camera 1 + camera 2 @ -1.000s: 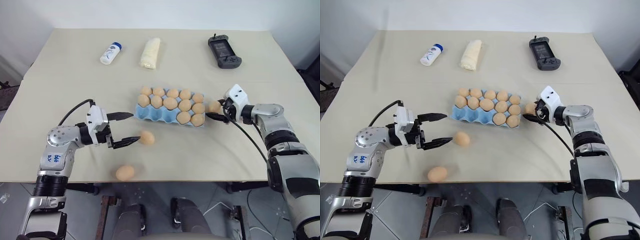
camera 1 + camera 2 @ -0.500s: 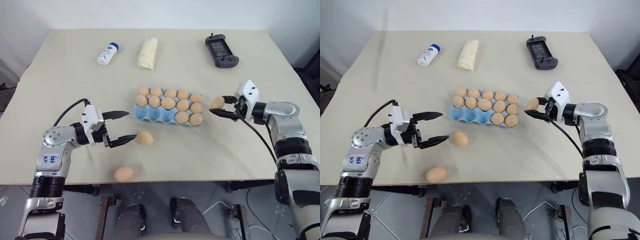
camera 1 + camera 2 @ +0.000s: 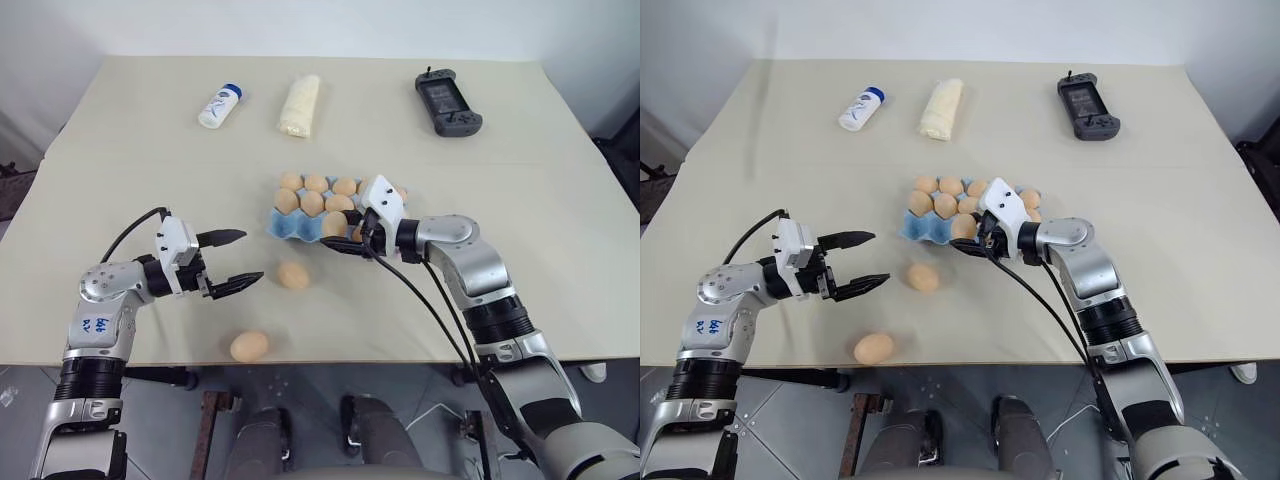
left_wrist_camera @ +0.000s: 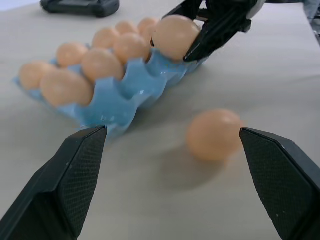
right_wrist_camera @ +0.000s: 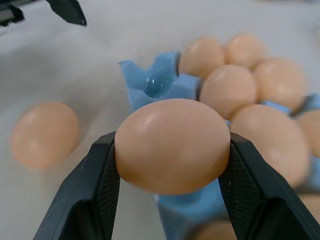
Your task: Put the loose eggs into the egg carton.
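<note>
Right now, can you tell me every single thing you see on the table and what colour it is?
egg carton: one, light blue, middle of the table, most cups filled with tan eggs.
held egg: one, tan, between the right gripper's fingers over the carton's near edge.
loose eggs: two, tan; one on the table just in front of the carton, one near the table's front edge.
bottle: one, white with a blue cap, lying at the far left.
white packet: one, cream, far side beside the bottle.
game controller: one, dark grey, far right.
table: one, beige.
left gripper: black fingers, open, pointing at the nearer loose egg.
right gripper: black fingers, shut on the held egg.
</note>
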Motion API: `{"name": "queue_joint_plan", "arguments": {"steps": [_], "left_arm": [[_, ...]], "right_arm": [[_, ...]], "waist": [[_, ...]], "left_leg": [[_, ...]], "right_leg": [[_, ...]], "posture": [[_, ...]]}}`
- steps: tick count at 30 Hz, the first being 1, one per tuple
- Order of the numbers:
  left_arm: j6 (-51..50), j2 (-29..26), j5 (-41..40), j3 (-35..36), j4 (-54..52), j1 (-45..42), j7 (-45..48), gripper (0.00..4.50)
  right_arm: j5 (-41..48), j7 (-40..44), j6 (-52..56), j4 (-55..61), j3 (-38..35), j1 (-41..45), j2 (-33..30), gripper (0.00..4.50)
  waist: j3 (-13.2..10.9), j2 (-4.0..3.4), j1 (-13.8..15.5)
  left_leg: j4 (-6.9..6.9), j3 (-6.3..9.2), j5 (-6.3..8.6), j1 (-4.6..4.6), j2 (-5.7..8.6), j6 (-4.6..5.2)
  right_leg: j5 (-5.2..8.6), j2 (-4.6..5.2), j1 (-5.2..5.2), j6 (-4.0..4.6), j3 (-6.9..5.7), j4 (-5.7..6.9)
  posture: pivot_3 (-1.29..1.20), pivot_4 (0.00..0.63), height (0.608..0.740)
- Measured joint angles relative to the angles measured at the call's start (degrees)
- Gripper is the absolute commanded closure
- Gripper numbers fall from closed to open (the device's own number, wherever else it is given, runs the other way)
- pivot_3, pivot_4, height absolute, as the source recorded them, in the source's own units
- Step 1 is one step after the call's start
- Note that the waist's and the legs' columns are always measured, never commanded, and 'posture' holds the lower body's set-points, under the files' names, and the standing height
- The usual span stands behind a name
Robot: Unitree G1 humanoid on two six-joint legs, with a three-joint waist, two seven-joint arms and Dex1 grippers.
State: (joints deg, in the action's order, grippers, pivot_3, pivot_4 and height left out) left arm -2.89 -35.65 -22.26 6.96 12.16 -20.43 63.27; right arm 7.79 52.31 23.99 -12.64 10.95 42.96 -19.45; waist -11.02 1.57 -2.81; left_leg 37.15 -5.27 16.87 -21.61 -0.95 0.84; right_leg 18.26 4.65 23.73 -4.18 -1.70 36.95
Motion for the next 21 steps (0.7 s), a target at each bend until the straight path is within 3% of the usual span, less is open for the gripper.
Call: {"name": "queue_joint_plan", "arguments": {"steps": [6, 13, 21], "left_arm": [[0.0, -0.5, 0.0, 1.0, -0.3, 0.8, -1.0, 0.00], [-0.1, -0.6, 0.0, 1.5, -0.8, 2.0, -1.6, 0.00], [-0.2, -0.7, -0.1, 1.6, -1.1, 1.9, -2.0, 0.00]], "right_arm": [[-0.6, -1.8, 0.0, -1.3, 0.2, 1.5, 1.1, 0.12], [1.3, 0.3, 1.2, 2.4, -0.9, 0.5, -3.0, 0.05], [8.9, 8.5, -4.3, 11.6, -7.0, -9.2, -9.3, 0.05]], "waist": [[0.0, 0.00, -0.1], [0.0, 0.00, -0.1], [0.0, 0.00, 0.9]], "left_leg": [[-0.04, 0.02, 0.19, -0.04, -0.02, 0.02], [-0.02, 0.02, 0.23, -0.18, -0.02, 0.09], [-0.01, 0.06, 0.26, -0.26, -0.03, 0.12]], "right_leg": [[0.00, 0.14, -0.02, -0.01, -0.53, 0.04], [0.00, 0.35, -0.01, -0.01, -1.14, -0.03], [-0.01, 0.36, -0.01, -0.02, -1.31, -0.14]], "posture": [[0.00, 0.150, 0.740], [0.00, 0.150, 0.740], [0.00, 0.150, 0.740]]}}
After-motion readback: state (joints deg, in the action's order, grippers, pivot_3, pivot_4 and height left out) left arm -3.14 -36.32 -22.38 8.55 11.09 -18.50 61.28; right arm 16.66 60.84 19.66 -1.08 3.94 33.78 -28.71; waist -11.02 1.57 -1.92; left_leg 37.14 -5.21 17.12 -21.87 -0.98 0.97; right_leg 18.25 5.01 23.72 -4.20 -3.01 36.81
